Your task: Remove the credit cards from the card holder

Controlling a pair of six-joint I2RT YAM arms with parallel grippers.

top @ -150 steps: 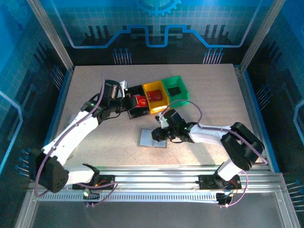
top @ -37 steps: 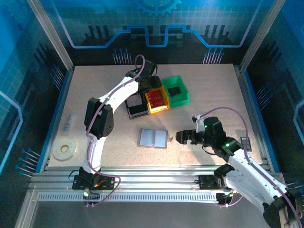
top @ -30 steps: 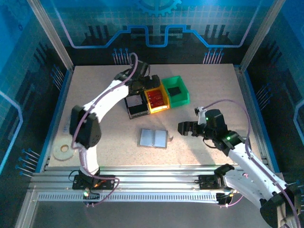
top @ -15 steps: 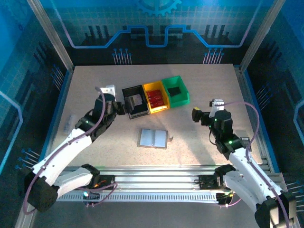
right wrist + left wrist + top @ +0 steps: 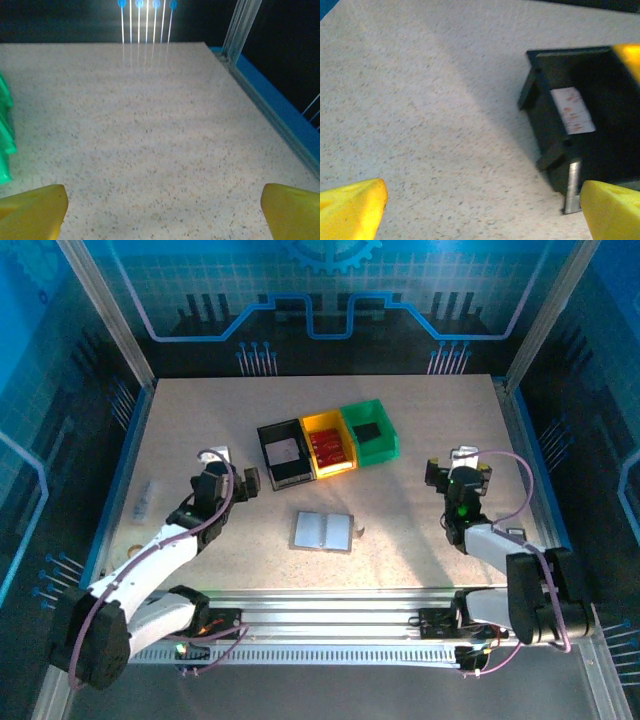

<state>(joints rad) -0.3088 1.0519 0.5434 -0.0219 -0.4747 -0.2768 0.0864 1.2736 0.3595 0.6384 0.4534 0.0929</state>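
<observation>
The flat grey folding card holder (image 5: 323,531) lies open on the speckled table (image 5: 200,420), toward its near edge. A whitish credit card (image 5: 287,451) rests in the black plastic bin (image 5: 265,455), and a reddish credit card (image 5: 328,446) in the yellow plastic bin (image 5: 336,469). The left gripper (image 5: 482,187) and right gripper (image 5: 163,190) hold nothing, fingers spread wide.

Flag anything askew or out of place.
The row of black bin, yellow bin and green bin sits skewed to the table edges. The card holder lies open and flat. Nothing looks spilled or damaged.

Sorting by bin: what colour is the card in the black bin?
The card is whitish with reddish marks; left wrist view.
</observation>
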